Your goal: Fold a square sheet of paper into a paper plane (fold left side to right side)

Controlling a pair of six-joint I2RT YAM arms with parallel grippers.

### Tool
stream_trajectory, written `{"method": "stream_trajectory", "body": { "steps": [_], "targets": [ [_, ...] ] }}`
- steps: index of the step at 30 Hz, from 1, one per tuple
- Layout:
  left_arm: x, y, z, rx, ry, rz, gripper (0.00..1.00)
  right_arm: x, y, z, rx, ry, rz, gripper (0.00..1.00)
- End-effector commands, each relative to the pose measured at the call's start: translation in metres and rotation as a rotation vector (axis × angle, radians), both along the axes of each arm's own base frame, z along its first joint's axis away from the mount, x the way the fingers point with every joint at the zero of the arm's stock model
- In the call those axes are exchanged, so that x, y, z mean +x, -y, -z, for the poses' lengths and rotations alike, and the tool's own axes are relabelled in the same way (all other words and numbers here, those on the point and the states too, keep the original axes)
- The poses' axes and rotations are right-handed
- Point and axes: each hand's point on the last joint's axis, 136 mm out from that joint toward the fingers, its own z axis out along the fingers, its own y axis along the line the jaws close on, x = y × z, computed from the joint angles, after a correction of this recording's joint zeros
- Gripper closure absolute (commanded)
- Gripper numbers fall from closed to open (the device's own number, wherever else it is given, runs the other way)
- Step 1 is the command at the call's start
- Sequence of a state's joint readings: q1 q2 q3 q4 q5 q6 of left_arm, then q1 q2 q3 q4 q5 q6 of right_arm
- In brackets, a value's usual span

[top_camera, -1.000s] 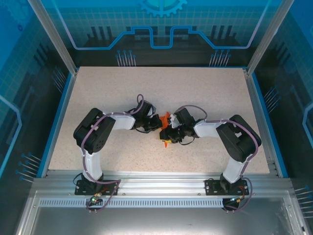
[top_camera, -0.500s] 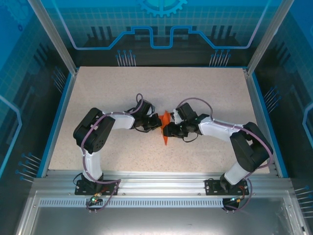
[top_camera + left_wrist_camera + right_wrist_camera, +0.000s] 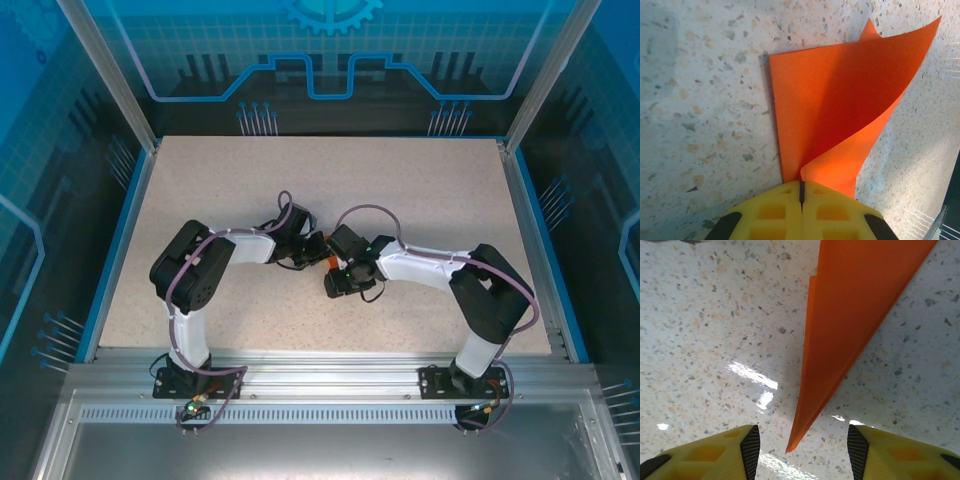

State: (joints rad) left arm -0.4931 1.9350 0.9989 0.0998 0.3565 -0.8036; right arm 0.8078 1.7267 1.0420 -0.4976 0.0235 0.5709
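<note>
Between open right gripper (image 3: 800, 442) tips: paper (image 3: 855, 315) point

Both arms meet mid-bench (image 3: 430, 190). Left gripper (image 3: 320, 251) and right gripper (image 3: 334, 285) sit close together, with an orange sliver of the square sheet of paper (image 3: 328, 262) between them.

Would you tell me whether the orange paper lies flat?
Partly lifted: the orange paper has one flap curling off the table, pinched by the left gripper.

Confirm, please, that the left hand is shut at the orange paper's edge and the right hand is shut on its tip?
Not quite: the right hand is open, its fingers clear either side of the tip of the orange paper, as the right wrist view shows. The left hand is shut.
</note>
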Motion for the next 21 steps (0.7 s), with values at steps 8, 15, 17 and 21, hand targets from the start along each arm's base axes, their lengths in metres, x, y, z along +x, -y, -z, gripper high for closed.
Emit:
{"method": "stream_trajectory", "body": {
  "steps": [8, 15, 17, 21],
  "targets": [
    [0.002, -0.021, 0.018, 0.094, -0.025, -0.024, 1.0, -0.004, 0.006, 0.011, -0.134, -0.011, -0.049, 0.57],
    [0.003, -0.024, 0.016, 0.094, -0.022, -0.028, 1.0, -0.01, 0.01, 0.017, -0.16, -0.032, -0.06, 0.62],
    [0.003, -0.025, 0.016, 0.094, -0.022, -0.029, 1.0, -0.01, 0.011, 0.017, -0.165, -0.033, -0.058, 0.63],
    [0.003, -0.028, 0.016, 0.1, -0.022, -0.035, 1.0, -0.011, 0.013, 0.019, -0.176, -0.034, -0.061, 0.66]
  ]
}}
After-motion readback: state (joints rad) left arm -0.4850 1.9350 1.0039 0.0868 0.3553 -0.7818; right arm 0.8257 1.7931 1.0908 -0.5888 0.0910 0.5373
